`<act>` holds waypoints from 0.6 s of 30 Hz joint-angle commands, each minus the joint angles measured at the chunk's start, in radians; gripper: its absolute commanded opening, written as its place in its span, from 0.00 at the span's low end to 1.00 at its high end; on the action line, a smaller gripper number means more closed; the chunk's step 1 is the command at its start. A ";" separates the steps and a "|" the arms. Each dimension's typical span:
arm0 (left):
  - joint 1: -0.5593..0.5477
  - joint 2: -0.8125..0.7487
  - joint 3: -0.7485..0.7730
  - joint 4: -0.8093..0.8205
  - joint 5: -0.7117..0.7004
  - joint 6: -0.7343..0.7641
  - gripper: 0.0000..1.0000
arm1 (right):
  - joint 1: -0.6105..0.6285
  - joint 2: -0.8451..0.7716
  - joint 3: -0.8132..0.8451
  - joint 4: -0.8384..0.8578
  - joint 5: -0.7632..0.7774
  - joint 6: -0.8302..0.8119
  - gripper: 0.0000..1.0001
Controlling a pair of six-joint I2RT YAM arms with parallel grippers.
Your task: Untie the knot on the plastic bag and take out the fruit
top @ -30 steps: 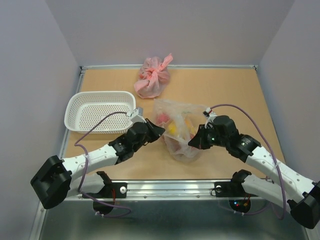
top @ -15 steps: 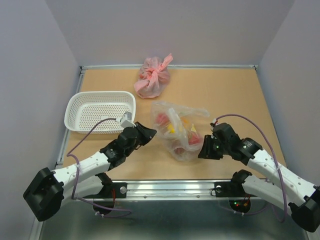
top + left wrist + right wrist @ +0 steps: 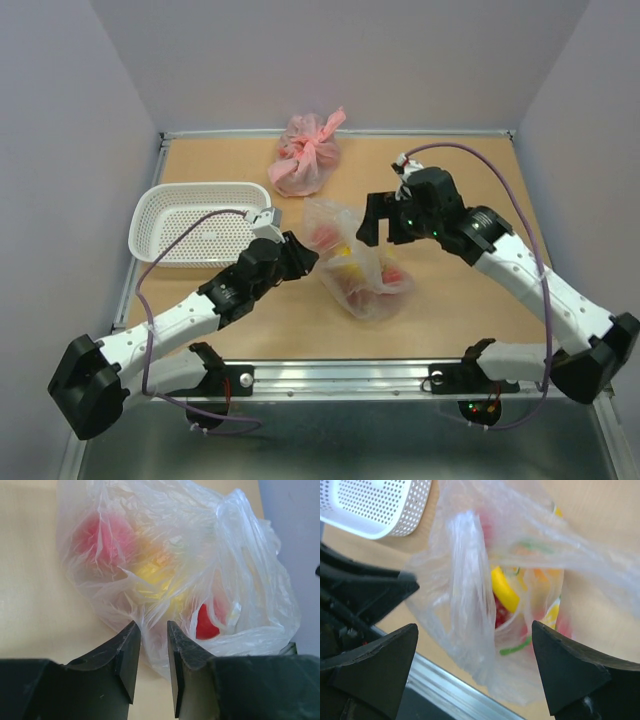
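bag [image 3: 362, 292] is mid-bench [image 3: 470, 180], slightly toward the near edge, slumped and crumpled. fruit [image 3: 345, 270] is all inside it. Through the film: a red one at the far-left end, a yellow one in the middle, another red on the right. The right wrist view also shows orange and green bits. Can't make out the knot, since the top of the bag is just loose film. One long clear ear [image 3: 465, 575] stands up in the right wrist view.

left gripper [image 3: 306, 256]: at the bag's left side, well above the bench. Jaws are a narrow slot apart with a fold of bag film in the slot. The fingers [image 3: 125, 655] aren't clamped on it as far as the left wrist view shows.

right gripper [image 3: 380, 226]: over the bag's far-right side, tilted down toward it. Jaws are spread wide and hold nothing. The ear rises in the gap between them, clear of both fingers as far as I can see.

basket [image 3: 200, 192]: white, perforated, at the bench's left edge, near the left gripper.

pink bag [image 3: 303, 165]: tied, at the far edge around centre, apart from the clear bag.
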 commanded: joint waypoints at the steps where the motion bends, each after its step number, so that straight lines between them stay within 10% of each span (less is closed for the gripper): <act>1: 0.001 0.005 0.057 -0.016 0.025 0.087 0.39 | 0.001 0.151 0.136 0.050 0.098 -0.076 1.00; 9: 0.001 0.021 0.110 -0.085 0.034 0.198 0.58 | 0.001 0.268 0.117 0.116 -0.060 -0.105 0.88; 12: 0.001 0.042 0.161 -0.140 0.031 0.267 0.63 | 0.002 0.214 0.049 0.123 -0.063 -0.090 0.55; 14: 0.001 0.064 0.215 -0.172 0.025 0.311 0.64 | 0.001 0.136 0.000 0.126 -0.053 -0.062 0.13; 18: -0.001 0.145 0.339 -0.221 0.041 0.495 0.64 | 0.001 -0.027 -0.190 0.152 -0.051 -0.018 0.00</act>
